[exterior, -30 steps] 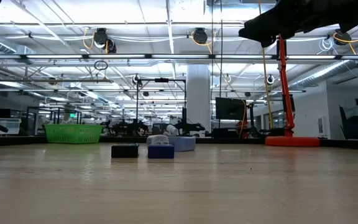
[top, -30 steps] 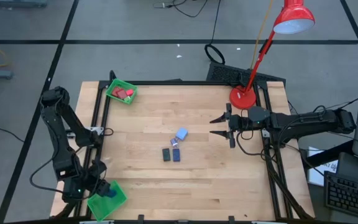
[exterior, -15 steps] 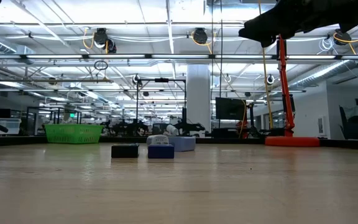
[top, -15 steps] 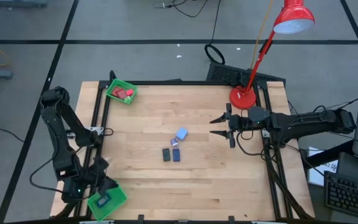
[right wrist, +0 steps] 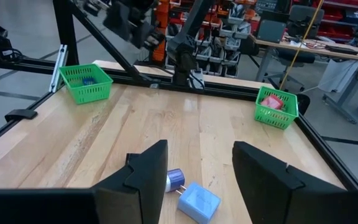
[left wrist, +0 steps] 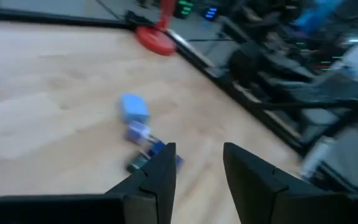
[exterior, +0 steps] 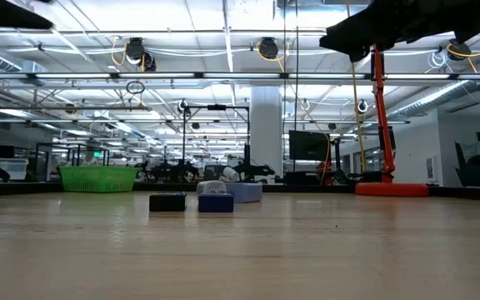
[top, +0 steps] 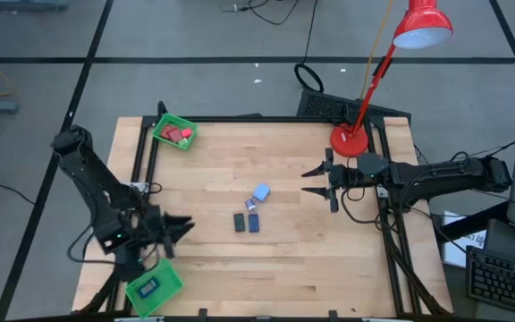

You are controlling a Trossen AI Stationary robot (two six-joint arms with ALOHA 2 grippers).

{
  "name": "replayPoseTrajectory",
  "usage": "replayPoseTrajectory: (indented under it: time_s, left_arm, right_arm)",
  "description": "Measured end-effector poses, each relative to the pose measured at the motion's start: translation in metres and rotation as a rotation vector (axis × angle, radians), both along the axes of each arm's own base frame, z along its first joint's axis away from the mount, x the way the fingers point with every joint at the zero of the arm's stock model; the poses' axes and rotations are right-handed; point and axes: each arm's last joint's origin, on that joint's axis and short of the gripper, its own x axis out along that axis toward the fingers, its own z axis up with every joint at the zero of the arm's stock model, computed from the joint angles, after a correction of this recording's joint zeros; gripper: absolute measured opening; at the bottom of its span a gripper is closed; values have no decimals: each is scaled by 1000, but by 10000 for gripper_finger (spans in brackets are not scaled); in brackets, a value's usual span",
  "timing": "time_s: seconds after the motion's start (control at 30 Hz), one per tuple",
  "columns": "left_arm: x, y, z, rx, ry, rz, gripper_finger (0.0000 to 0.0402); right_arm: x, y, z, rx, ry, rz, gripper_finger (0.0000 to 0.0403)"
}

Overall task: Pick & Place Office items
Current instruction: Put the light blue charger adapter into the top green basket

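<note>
Honestly, here's what worries us. The left gripper [top: 179, 225] hangs empty, fingers apart, near the front tray [top: 154, 286] with a blue piece in it. If it dives at the middle cluster, the black block [top: 239, 222], blue block [top: 254, 222] and light-blue block [top: 261, 192] sit so close we'd likely knock neighbours or grab two. The right gripper [top: 311, 182] waits released, nothing in it, beside the lamp [top: 350, 140].
</note>
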Motion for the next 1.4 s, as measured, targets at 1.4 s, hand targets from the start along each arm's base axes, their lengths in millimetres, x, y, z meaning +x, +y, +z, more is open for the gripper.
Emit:
replayPoseTrajectory:
  time_s: [1.4]
  left_arm:
    - [70, 146, -46, 485, -227, -170, 250]
  right_arm:
    - [74, 0, -93, 42, 241, 1, 261]
